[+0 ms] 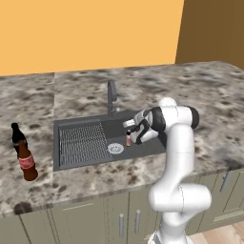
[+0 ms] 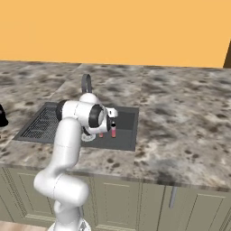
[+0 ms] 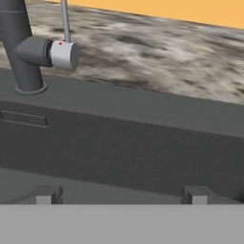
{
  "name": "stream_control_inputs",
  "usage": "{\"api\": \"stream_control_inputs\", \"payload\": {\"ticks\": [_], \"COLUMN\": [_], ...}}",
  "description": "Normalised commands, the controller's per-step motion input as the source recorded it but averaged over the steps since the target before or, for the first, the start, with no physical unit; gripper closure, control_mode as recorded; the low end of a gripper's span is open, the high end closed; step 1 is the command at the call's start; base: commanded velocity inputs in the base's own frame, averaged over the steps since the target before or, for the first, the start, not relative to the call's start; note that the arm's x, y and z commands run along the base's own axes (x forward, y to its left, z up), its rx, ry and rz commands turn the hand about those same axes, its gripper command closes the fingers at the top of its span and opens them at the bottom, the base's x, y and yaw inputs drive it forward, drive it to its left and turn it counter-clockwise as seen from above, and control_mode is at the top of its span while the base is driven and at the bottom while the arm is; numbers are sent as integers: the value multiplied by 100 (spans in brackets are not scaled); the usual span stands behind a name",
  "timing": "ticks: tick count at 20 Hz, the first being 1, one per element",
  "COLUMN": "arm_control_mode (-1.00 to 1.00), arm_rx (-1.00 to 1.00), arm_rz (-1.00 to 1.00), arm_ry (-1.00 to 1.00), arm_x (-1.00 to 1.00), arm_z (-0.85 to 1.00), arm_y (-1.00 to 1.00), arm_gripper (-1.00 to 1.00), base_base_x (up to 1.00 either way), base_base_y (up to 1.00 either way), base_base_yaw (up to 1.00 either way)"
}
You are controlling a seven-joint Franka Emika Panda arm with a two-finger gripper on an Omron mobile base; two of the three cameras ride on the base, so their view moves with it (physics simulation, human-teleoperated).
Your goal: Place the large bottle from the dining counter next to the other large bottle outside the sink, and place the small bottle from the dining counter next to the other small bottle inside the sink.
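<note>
The dark sink (image 1: 86,164) is set in the mottled stone counter. My gripper (image 1: 132,129) (image 2: 108,121) hangs low over the basin, open; in the hand view its fingertips (image 3: 45,194) stand wide apart with nothing between them. A small reddish bottle (image 1: 128,139) (image 2: 113,130) stands upright on the basin floor just beside the fingers. A second reddish shape (image 2: 101,133) next to it is partly hidden by the hand. Left of the sink, the brown red-labelled large bottle (image 1: 27,164) stands on the counter beside the near-black large bottle (image 1: 17,136) (image 2: 2,117).
The grey faucet (image 1: 112,97) (image 3: 21,47) rises behind the basin, close ahead of the hand. A ribbed drainboard (image 1: 83,142) fills the sink's left half, and the round drain (image 1: 116,148) lies by the small bottle. Sage-green cabinets (image 1: 119,214) run below the counter's front edge.
</note>
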Motion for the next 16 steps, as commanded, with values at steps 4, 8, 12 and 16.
{"api": "stream_control_inputs", "payload": {"ticks": [4, 8, 12, 16], "arm_control_mode": [-100, -100, -100, -100], "arm_rx": [0, 3, 2, 0], "arm_rz": [-7, -1, 0, 0], "arm_ry": [0, 0, -1, -1], "arm_x": [-23, -52, -60, -61], "arm_z": [43, 32, 24, 19], "arm_y": [0, 0, 0, -14], "arm_gripper": [-100, -100, -100, -100], "base_base_x": [0, 0, 0, 0], "base_base_y": [0, 0, 0, 0], "base_base_yaw": [0, 0, 0, 0]}}
